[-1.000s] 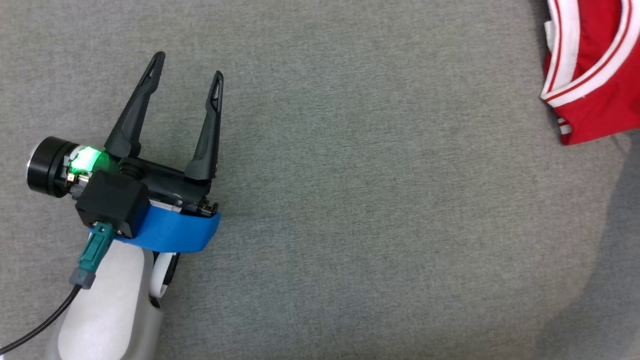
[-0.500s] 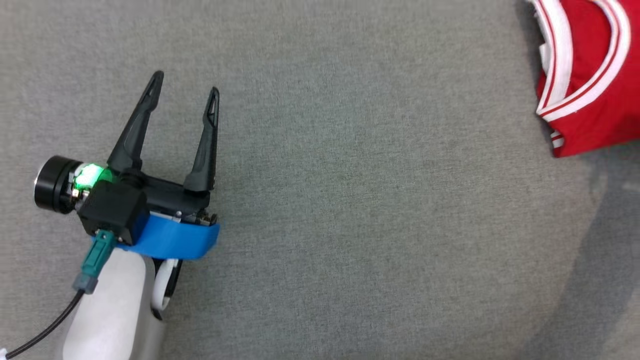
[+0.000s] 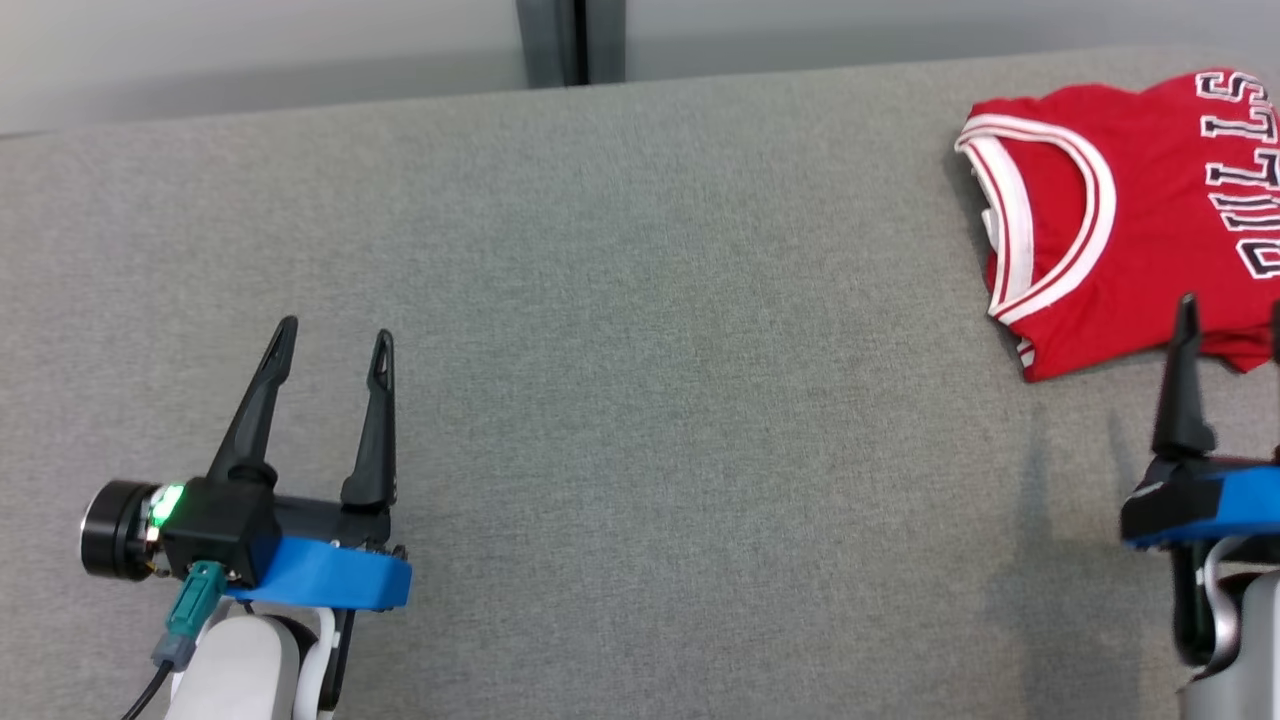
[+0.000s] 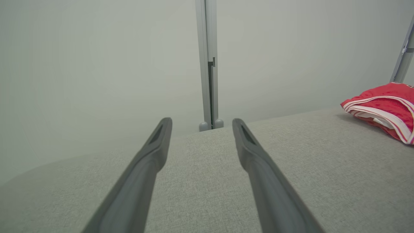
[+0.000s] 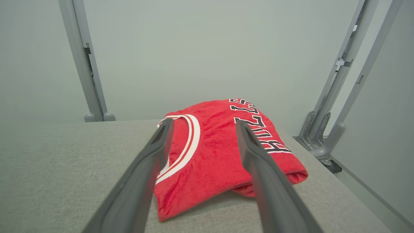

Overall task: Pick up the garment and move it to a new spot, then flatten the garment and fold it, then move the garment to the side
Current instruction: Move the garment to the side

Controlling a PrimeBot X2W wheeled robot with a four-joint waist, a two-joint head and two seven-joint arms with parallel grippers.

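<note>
Seeing left pincer point(image 3: 335, 330) and right pincer point(image 5: 203, 122) both spread wide, I find the folded garment point(image 3: 1120, 230) near the table's point(image 3: 650, 350) far right edge, open surface stretching left.

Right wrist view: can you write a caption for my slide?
Open right gripper aimed at a folded red jersey lying on the grey table.

The garment point(image 3: 1120, 250) lies on the worktop point(image 3: 650, 400), far right — the right pincer point(image 5: 204, 123) just before it, the left pincer point(image 3: 335, 332) well apart, near left.
</note>
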